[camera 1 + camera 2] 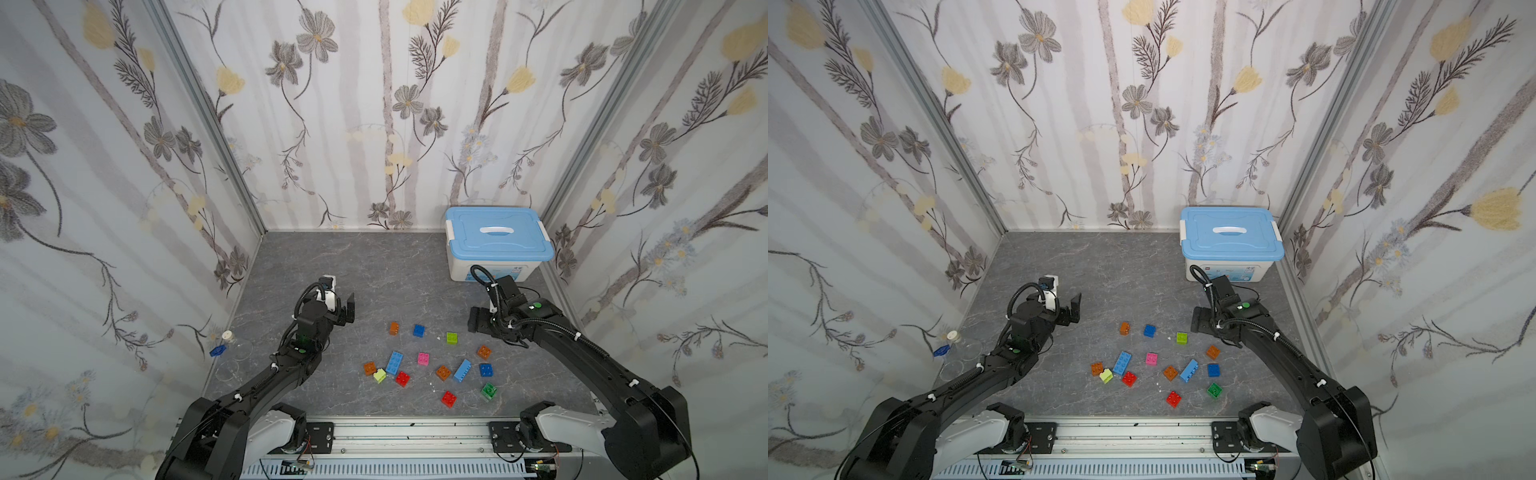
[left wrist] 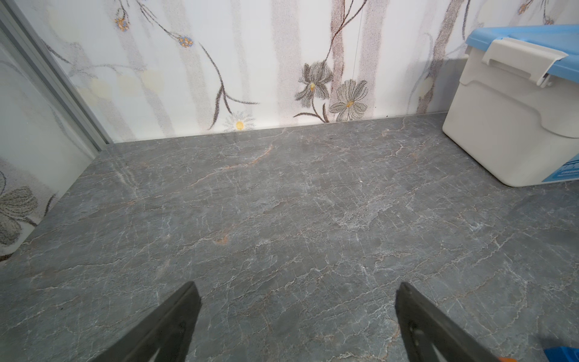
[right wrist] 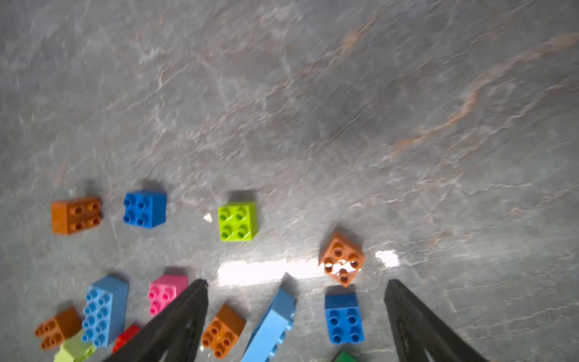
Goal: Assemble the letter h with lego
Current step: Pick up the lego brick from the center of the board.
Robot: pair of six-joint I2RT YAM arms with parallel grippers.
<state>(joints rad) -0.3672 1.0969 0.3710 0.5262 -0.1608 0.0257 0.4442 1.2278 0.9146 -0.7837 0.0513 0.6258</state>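
Small glossy studded plastic lego bricks [image 1: 423, 358] in many colours lie scattered, none joined, near centre-right. My right pincer [image 1: 475, 320] hovers just beyond them to the right, jaws wide and empty. My left pincer [image 1: 348, 309], also wide open and empty, hangs beyond them to the left. Grey marbled tabletop [image 1: 374, 266]; floral-papered walls [image 1: 374, 124].

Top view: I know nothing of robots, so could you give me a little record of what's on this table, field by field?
Table: grey marble
Bricks: fourteen, loose, scattered near the front; none stacked
Colours: orange, blue, red, green, lime, pink
Long bricks: two, light blue
Box: white, blue lid shut, back right corner
Left gripper: open, empty, over bare table
Right gripper: open, empty, above the bricks
Letter h: not begun
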